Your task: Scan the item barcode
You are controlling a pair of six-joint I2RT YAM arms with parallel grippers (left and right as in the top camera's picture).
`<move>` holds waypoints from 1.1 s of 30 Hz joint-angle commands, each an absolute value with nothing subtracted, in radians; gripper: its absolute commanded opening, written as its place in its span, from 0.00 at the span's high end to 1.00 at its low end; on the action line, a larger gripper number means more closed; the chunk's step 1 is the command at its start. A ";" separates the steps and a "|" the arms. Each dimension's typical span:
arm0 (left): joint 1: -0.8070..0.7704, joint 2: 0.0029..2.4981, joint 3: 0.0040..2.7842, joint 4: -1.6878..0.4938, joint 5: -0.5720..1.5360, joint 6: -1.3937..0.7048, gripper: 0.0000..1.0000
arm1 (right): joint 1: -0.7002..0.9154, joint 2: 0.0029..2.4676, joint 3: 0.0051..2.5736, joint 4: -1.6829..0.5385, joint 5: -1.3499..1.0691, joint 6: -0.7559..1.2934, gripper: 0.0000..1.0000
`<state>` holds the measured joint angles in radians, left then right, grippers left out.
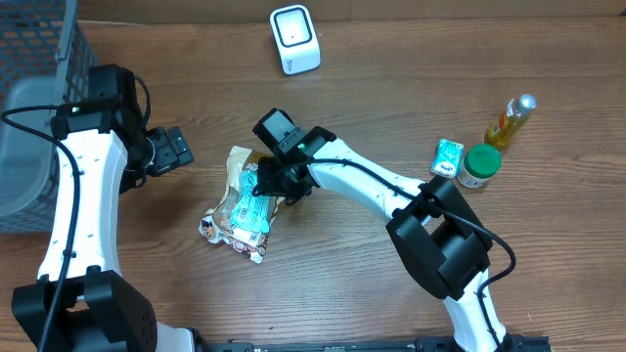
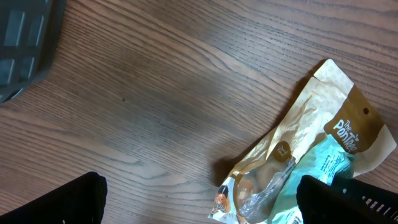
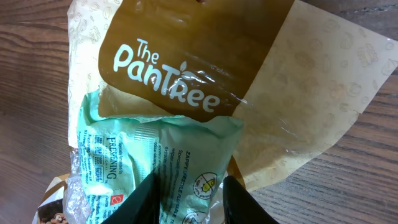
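A mint-green wipes packet (image 1: 256,207) (image 3: 165,152) lies on a beige and brown "The PanTree" bag (image 1: 238,163) (image 3: 186,56) at the table's middle. My right gripper (image 1: 273,182) (image 3: 189,198) is part open over the packet. No barcode shows in these views. The white scanner (image 1: 295,39) stands at the far edge, well apart from the packet. My left gripper (image 1: 176,150) (image 2: 202,208) is open just left of the bag, and the bag's (image 2: 311,143) lower corner lies by its right finger (image 2: 339,202).
A grey basket (image 1: 39,98) fills the far left. At the right stand a small green packet (image 1: 448,157), a jar with a green lid (image 1: 479,166) and a slim yellow bottle (image 1: 511,121).
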<state>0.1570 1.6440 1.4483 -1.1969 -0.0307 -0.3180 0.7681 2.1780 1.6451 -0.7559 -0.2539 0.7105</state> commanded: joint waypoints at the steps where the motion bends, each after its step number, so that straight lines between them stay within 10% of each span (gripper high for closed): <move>1: 0.157 1.647 1.453 -1.196 -0.033 -0.318 0.01 | 0.780 2.161 1.622 -0.756 -0.235 0.710 0.71; 33: 0.157 1.647 1.453 -1.196 -0.033 -0.318 0.01 | 0.778 2.161 1.622 -0.777 -0.215 0.710 0.75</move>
